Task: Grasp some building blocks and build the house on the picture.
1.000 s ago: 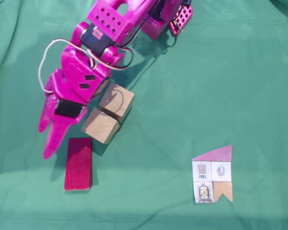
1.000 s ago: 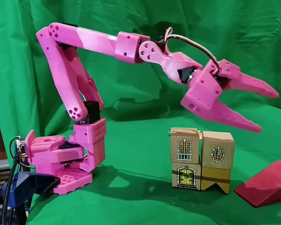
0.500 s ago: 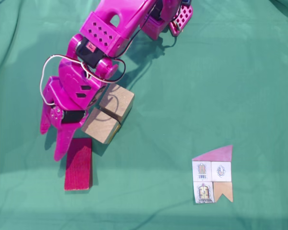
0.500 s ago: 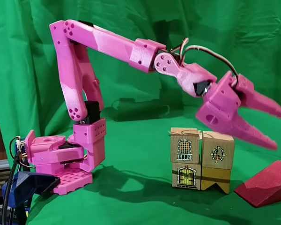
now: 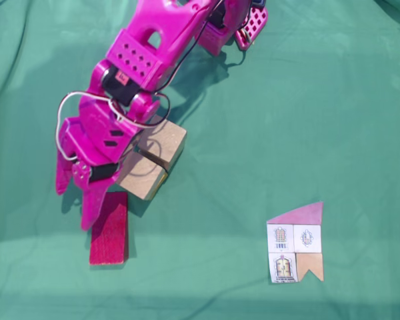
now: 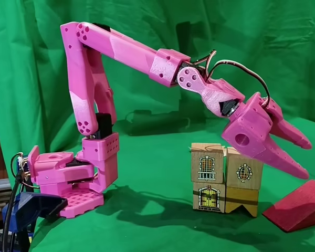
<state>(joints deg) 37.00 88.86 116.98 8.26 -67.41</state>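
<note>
We see four blocks (image 6: pixel 226 178) stacked two on two, walls done, window and door faces toward side camera. Red wedge (image 5: pixel 109 229) lies on green cloth (image 5: pixel 267 120) just beside stack; in side fixed view it sits at right (image 6: pixel 296 206). Gripper (image 6: pixel 299 156) hangs above wedge, jaws apart, nothing held. From above, gripper (image 5: pixel 77 203) overlaps wedge's upper end. Picture card (image 5: pixel 295 243) well apart, at lower right. We judge step: reach for roof piece. Next: lower, straddle wedge, close, lift onto stack top.
</note>
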